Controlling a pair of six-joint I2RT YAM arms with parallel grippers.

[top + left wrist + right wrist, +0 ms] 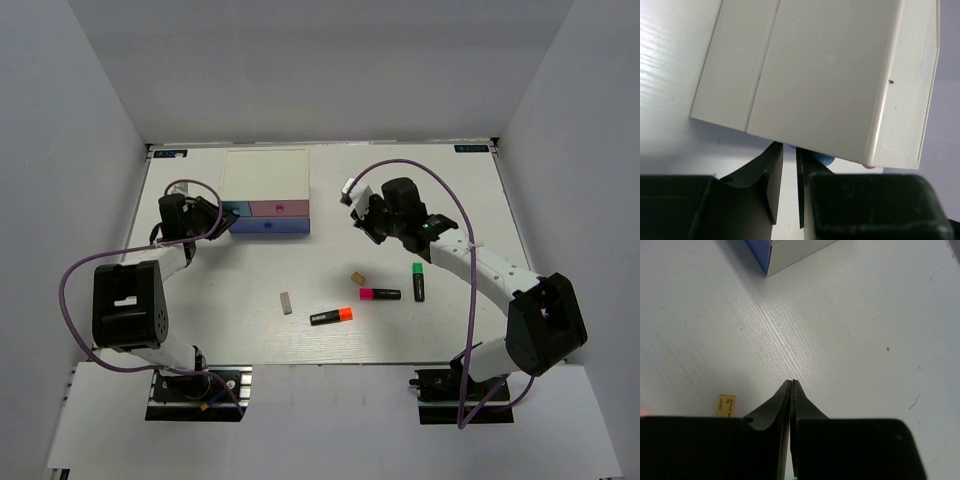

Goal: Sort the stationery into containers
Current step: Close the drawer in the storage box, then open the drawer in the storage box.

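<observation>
The containers are drawers of a cream-topped box [265, 175] with light-blue [238, 210], pink [280, 209] and darker blue [270, 227] fronts. My left gripper [222, 213] is at the light-blue front. Its fingers stand a narrow gap apart [789, 147] at the blue knob [827, 159], and their tips are hidden under the box's edge [830, 75]. My right gripper [360, 222] hovers right of the box, shut and holding nothing [792, 382]. On the table lie a tan block [357, 277] [726, 405], a pink highlighter [380, 294], a green one [418, 281], an orange one [331, 316] and a grey-white eraser [286, 303].
Grey walls enclose the white table [420, 170] on three sides. A purple cable loops above each arm. The pink drawer's knob [868, 166] peeks out under the box's edge. A corner of the darker blue drawer [757, 252] shows ahead of the right gripper.
</observation>
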